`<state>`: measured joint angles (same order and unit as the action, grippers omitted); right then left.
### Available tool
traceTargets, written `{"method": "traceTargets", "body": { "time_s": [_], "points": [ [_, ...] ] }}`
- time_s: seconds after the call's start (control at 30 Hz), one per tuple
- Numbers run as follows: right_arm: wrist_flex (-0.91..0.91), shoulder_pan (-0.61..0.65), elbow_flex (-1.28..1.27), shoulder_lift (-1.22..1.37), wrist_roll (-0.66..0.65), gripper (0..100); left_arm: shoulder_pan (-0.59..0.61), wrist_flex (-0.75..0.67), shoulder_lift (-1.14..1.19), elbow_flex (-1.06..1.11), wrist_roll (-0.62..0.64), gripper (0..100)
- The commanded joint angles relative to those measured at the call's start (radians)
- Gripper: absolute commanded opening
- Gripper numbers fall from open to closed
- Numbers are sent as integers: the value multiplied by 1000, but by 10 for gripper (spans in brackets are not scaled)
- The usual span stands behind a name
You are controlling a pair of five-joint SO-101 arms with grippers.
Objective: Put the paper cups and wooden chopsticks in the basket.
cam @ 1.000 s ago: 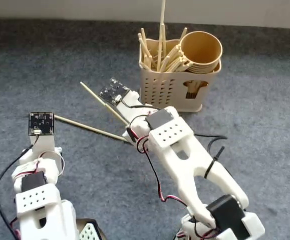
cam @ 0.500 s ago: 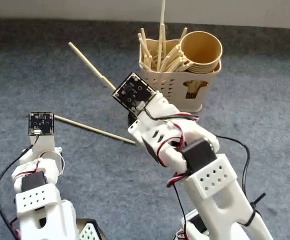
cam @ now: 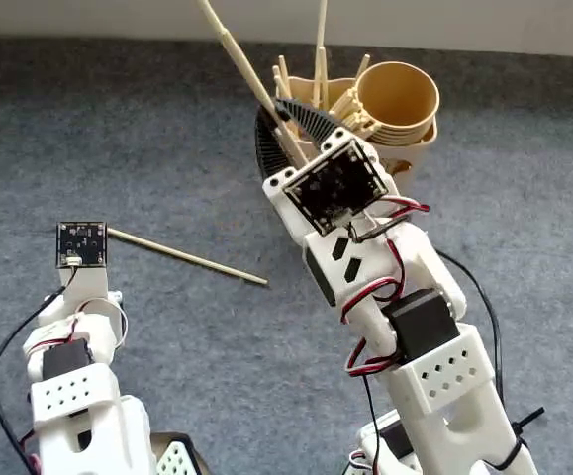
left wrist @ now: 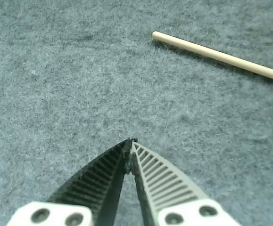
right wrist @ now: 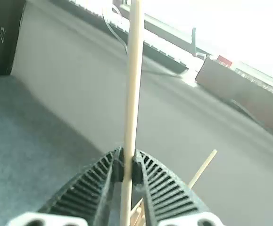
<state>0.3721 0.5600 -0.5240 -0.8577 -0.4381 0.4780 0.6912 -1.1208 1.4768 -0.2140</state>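
Note:
My right gripper (right wrist: pixel 128 165) is shut on a wooden chopstick (right wrist: pixel 134 70) that points steeply upward. From above, that chopstick (cam: pixel 241 54) slants up and left over the beige basket (cam: pixel 420 153), with the right gripper (cam: pixel 288 127) at the basket's near left rim. The basket holds several chopsticks (cam: pixel 318 94) and a stack of paper cups (cam: pixel 397 99). Another chopstick (cam: pixel 187 257) lies flat on the grey carpet between the arms. My left gripper (left wrist: pixel 129 142) is shut on nothing just above the carpet, short of that chopstick's end (left wrist: pixel 211 54).
Grey carpet (cam: pixel 167 148) covers the table, open to the left of the basket. A pale wall (cam: pixel 464 20) runs along the far edge behind the basket. The right arm's body (cam: pixel 405 327) hides the basket's front.
The right arm picked one chopstick up off the carpet and swung it up to the basket's near left rim. The left arm and the other chopstick stayed put.

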Motion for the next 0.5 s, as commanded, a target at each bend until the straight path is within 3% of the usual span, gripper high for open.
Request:
{"method": "traceTargets", "body": {
  "time_s": [0.0,0.2,0.47],
  "points": [
    [-124,-15,10,-30,-5,4,12,-18,-16,-2,-6,8],
    [-305,-25,8,15,-5,4,12,-18,-16,-2,-6,8],
    [-575,-125,8,268,-3,4,12,-18,-16,-2,-6,8]
  ]
}}
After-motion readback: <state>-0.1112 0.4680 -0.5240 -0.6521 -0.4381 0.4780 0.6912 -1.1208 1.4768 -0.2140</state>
